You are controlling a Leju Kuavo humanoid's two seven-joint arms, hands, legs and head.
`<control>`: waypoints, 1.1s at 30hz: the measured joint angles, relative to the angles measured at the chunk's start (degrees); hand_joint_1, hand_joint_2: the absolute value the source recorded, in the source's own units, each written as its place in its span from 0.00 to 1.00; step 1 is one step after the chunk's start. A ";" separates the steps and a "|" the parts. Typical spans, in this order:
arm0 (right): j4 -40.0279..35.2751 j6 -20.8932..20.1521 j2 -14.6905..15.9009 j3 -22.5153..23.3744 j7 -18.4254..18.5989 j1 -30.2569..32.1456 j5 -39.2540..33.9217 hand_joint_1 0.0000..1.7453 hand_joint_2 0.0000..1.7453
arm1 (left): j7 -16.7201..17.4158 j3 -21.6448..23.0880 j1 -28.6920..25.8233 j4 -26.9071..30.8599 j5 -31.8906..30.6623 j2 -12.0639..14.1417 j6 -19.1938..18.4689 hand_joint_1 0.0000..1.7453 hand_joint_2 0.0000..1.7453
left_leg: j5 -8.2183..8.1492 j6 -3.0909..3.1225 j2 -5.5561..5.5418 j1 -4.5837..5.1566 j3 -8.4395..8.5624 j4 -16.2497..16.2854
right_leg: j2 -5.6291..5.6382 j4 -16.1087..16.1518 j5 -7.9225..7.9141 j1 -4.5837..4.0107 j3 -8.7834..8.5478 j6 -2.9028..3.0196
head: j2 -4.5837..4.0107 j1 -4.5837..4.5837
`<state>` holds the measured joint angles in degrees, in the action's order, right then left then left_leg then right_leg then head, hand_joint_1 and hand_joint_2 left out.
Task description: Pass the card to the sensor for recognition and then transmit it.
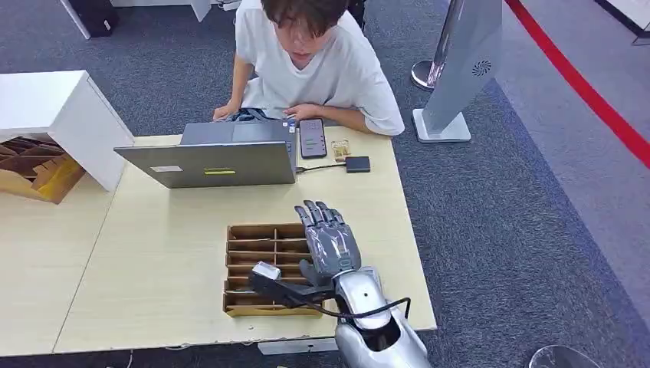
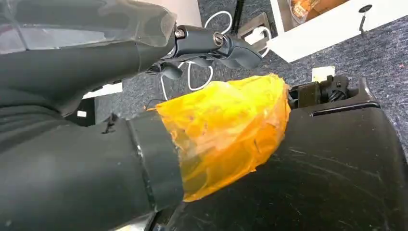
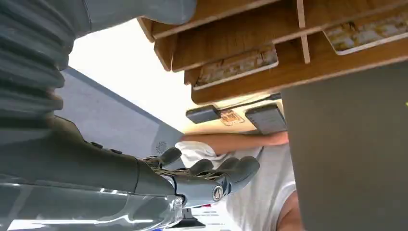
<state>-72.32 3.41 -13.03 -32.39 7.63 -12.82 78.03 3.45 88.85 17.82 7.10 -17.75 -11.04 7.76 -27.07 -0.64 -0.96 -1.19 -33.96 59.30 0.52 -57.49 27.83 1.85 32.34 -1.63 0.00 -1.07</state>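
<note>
A wooden slotted box [image 1: 253, 228] lies on the pale table [image 1: 153, 253] near its front edge. In the right wrist view, cards [image 3: 238, 65] lie flat in its slots. My right hand [image 1: 331, 241] hovers over the box's right side, fingers [image 3: 211, 178] stretched out and holding nothing. A small black sensor [image 1: 357, 163] sits at the far side of the table, wired to the laptop [image 1: 218, 157]. It also shows in the right wrist view [image 3: 203, 114]. My left hand's dark fingers [image 2: 216, 42] hang beside my body; how they lie is unclear.
A person in a white shirt [image 1: 306, 61] sits behind the table with hands by the laptop. A phone [image 1: 312, 138] and a small card [image 1: 340, 148] lie beside the sensor. A white cabinet [image 1: 61, 115] stands at the left and a grey kiosk stand [image 1: 460, 69] at the far right.
</note>
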 joint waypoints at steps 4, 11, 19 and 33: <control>0.98 0.00 0.00 0.00 -0.13 -0.04 0.13 0.17 1.00 | 0.00 0.00 0.00 0.04 0.02 0.00 -0.07 0.00 0.00 | 0.00 0.00 0.00 0.00 -0.01 0.00 | 0.00 0.00 0.00 0.00 0.00 0.00 | 0.00 0.00; 2.56 0.24 -0.04 -0.02 -0.26 -0.26 0.15 0.16 1.00 | -0.09 0.00 0.00 0.22 0.02 0.00 -0.20 0.00 0.00 | 0.00 0.00 0.00 0.00 -0.01 0.00 | 0.00 0.00 0.00 0.00 0.00 0.00 | 0.00 0.00; 3.91 0.72 -0.22 -0.57 -0.55 -0.90 0.50 0.13 1.00 | -0.37 0.00 0.00 0.22 0.09 0.00 -0.57 0.00 0.00 | 0.00 0.00 0.00 0.00 -0.01 0.00 | -0.01 0.00 0.00 0.00 0.00 0.00 | 0.00 0.00; 4.65 1.05 -0.35 -1.60 -0.61 -1.42 0.63 0.20 1.00 | -0.59 0.00 0.00 0.24 0.02 0.00 -0.61 0.00 0.00 | 0.00 0.00 -0.01 0.00 -0.02 0.00 | -0.01 0.00 0.00 0.00 0.00 0.00 | 0.00 0.00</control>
<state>-67.67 4.46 -13.38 -33.99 7.02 -14.23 78.66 2.86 88.85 17.82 7.34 -17.73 -11.04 7.15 -27.07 -0.64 -0.96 -1.19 -33.98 59.31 0.51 -57.49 27.83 1.85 32.34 -1.63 0.00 -1.07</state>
